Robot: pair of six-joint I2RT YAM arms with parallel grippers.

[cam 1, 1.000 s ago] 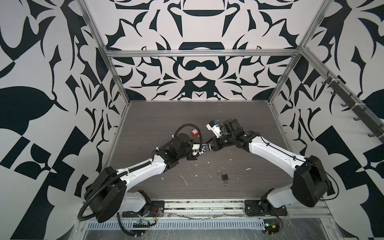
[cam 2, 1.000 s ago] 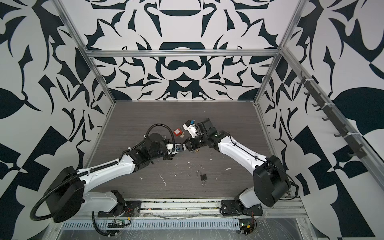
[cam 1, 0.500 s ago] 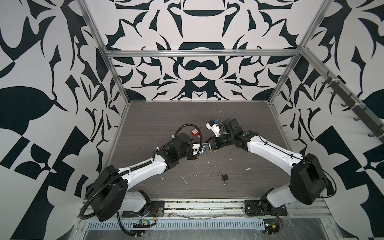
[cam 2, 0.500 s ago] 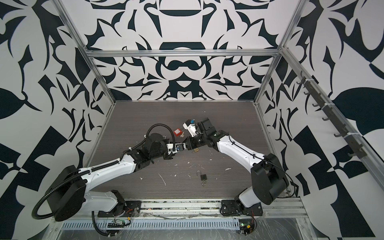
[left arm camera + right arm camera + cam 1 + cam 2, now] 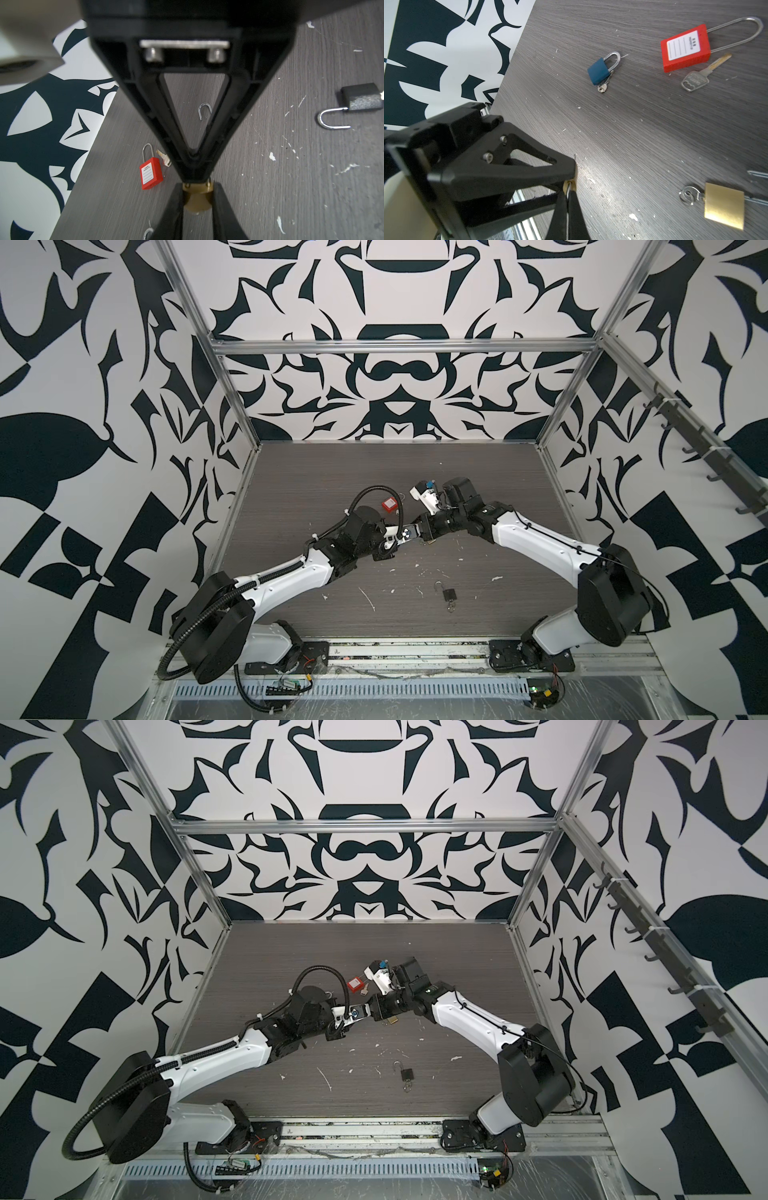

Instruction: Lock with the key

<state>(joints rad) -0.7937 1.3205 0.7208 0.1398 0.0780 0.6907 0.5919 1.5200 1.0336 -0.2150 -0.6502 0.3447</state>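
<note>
Your left gripper (image 5: 197,195) is closed narrowly on the brass padlock (image 5: 197,205) and holds it over the table (image 5: 270,187), around the middle and near the red padlock (image 5: 150,173). The long axis of the brass padlock lies along the line between both grippers, and its top end points toward your right gripper (image 5: 568,193). That one is pressed fully together on a thin silver part (image 5: 567,212) which comes out of the lock. You cannot tell if this is the key or the shackle. The black padlock (image 5: 449,594) lies well apart with its shackle open, closer to the arm bases.
</note>
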